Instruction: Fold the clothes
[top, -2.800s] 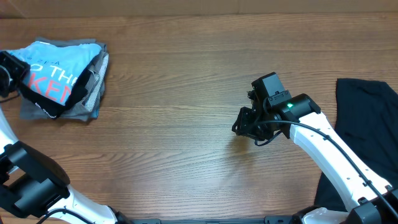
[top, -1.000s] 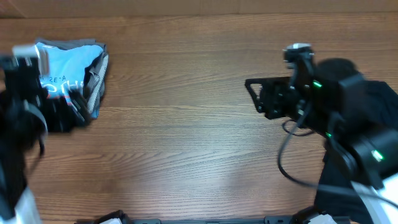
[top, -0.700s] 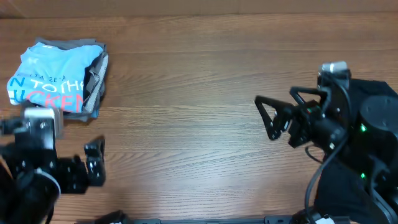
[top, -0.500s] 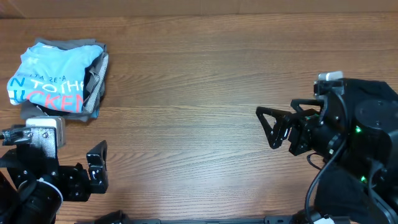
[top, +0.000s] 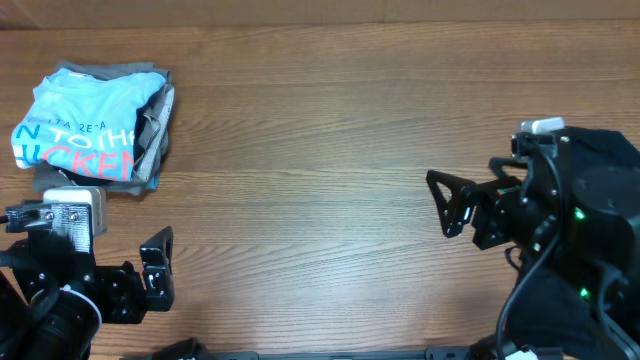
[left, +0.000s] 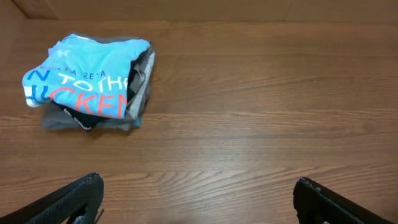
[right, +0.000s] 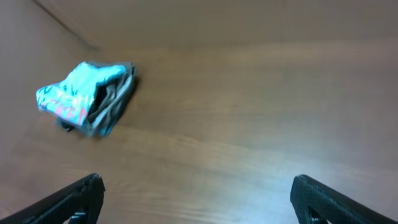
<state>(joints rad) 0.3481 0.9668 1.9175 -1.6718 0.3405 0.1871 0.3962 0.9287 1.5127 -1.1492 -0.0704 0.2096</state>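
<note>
The clothes are a folded pile at the table's far left. A sky-blue T-shirt (top: 85, 125) with white and pink-red lettering lies on top, with grey cloth (top: 155, 125) and a black edge beneath it. The left wrist view shows the same pile (left: 87, 78), and so does the right wrist view (right: 84, 93). Apart from the pile, my left gripper (left: 198, 200) hangs open and empty over bare wood near the front left. My right gripper (right: 198, 198) is wide open too, holding nothing, and sits raised at the right. A black garment (top: 625, 145) lies mostly hidden under the right arm.
The wooden table (top: 300, 150) stretches between the pile and the right arm. The left arm's body (top: 60, 290) fills the front left corner. The right arm's body (top: 580, 230) covers the right edge.
The left gripper drew away from the pile toward the front left corner. The right gripper opened wide and backed off to the right. The pile stays put.
</note>
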